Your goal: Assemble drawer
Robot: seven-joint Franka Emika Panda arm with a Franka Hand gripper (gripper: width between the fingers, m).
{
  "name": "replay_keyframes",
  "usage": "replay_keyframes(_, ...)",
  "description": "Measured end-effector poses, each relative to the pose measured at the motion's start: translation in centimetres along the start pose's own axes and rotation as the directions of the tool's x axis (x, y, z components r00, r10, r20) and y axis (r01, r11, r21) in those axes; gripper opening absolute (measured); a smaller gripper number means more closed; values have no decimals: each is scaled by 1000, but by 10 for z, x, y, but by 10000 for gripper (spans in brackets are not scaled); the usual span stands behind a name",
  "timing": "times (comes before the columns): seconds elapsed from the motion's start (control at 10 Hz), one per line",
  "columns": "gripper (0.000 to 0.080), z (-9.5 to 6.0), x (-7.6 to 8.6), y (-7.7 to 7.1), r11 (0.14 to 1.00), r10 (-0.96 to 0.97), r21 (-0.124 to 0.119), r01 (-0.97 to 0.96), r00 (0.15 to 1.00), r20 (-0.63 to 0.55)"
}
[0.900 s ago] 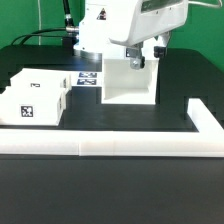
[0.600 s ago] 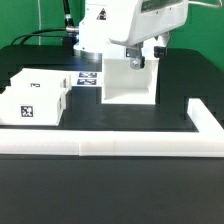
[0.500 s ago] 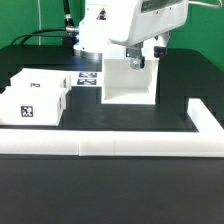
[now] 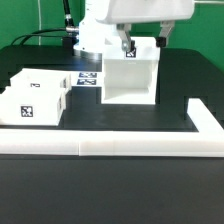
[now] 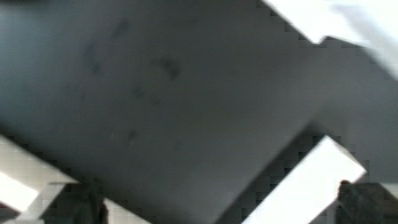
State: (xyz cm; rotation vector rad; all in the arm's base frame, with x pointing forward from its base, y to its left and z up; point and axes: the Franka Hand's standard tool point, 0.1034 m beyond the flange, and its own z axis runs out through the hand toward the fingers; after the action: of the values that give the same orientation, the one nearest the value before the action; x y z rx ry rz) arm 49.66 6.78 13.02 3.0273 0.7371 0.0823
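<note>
Raised since earlier, the gripper (image 4: 144, 44) hangs, fingers (image 5: 71, 208) spread apart, at the top of the drawer housing (image 4: 128, 82), trays (image 4: 35, 97) at its nine o'clock

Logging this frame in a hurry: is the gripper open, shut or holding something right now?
Gripper: open, holding nothing; its fingers stand wide apart in front of the drawer housing's top.

Arm (image 4: 140, 12) cut off by upper edge. Marker board (image 4: 87, 78) left of housing (image 4: 130, 82). Wrist view blurred throughout; fingertips (image 5: 75, 210) cropped by frame edge.
</note>
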Motion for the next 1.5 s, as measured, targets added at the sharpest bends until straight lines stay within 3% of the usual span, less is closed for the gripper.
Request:
replay_keyframes(0.5,650,-1,-3,-3,1000,11,10,-11,1000,10)
replay_keyframes(0.6,650,-3,-9,-10,991,134,2,-134,991,8)
replay_keyframes(0.8,650,-5,-32,-39,953,303,-32,-302,953,26)
replay_keyframes(1.0,650,1,-46,-51,936,352,-35,-351,935,42)
replay_keyframes(1.3,650,16,-64,-56,927,374,-4,-374,927,23)
replay_keyframes(1.5,650,23,-62,-58,919,394,16,-394,919,24)
